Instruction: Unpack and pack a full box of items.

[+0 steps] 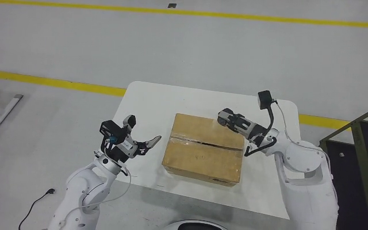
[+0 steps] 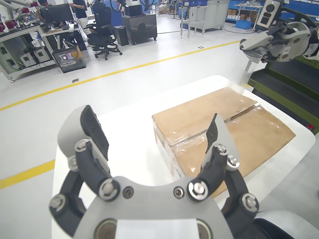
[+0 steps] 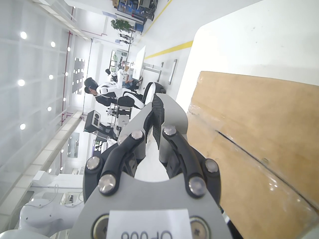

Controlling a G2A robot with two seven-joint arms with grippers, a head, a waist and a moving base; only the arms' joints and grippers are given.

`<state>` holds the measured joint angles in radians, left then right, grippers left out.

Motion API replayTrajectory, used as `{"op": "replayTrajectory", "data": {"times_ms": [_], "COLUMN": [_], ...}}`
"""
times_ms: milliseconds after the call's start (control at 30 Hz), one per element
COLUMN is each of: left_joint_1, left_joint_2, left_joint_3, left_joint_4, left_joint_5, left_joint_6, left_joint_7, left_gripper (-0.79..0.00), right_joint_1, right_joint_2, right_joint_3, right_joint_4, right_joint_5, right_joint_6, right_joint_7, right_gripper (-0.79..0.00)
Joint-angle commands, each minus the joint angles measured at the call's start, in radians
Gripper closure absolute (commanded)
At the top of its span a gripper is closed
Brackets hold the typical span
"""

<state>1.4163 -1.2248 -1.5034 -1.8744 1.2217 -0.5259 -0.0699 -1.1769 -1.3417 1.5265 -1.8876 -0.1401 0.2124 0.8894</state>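
- Box (image 1: 201, 149) (image 2: 194, 115) (image 3: 261, 113): a rectangular carton of plain brown cardboard. It is lying flat near the middle of the bench, with both top flaps down. Glossy, wrinkled clear tape is running along the centre seam, and a dark slit is showing along part of that seam.
- Bench (image 1: 144, 103) (image 2: 124, 130) (image 3: 236, 38): a smooth white top with rounded corners, carrying the box.
- Left hand (image 1: 142, 131) (image 2: 150, 115): grey metal fingers with black ribbed pads on black linkages. It is hovering just beside one short end of the box, its fingers spread wide and gripping nothing.
- Right hand (image 1: 220, 119) (image 2: 245, 48) (image 3: 155, 105): built the same way and hanging over the opposite far corner of the box. Its ribbed pads are pressing together.
- Translucent strip (image 2: 248, 68): thin, pale and film-like. It is trailing from the right hand's pinched tips down toward the box's far corner, and its material cannot be told for certain.
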Motion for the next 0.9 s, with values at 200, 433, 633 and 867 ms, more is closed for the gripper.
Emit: {"op": "replayTrajectory", "data": {"times_ms": [200, 433, 633, 867], "left_joint_1": [0.000, 0.000, -0.008, -0.086], "left_joint_2": [0.000, 0.000, -0.004, -0.013], "left_joint_3": [-0.001, -0.001, 0.039, 0.158], "left_joint_4": [0.000, 0.000, 0.003, 0.050], "left_joint_5": [0.000, 0.000, -0.039, -0.074], "left_joint_6": [0.000, 0.000, 0.010, -0.031], "left_joint_7": [0.000, 0.000, 0.000, -0.020], "left_gripper": [-0.785, -0.785, -0.785, -0.785], "right_joint_1": [0.047, 0.042, 0.040, 0.062], "right_joint_2": [0.003, 0.006, 0.006, 0.005], "right_joint_3": [-0.083, -0.078, -0.079, -0.140], "right_joint_4": [0.009, 0.000, 0.001, 0.014], "right_joint_5": [-0.038, -0.047, -0.045, -0.067], "right_joint_6": [0.020, 0.027, 0.026, 0.031], "right_joint_7": [-0.041, -0.039, -0.044, -0.119], "right_gripper": [0.000, 0.000, 0.000, 0.000]}}
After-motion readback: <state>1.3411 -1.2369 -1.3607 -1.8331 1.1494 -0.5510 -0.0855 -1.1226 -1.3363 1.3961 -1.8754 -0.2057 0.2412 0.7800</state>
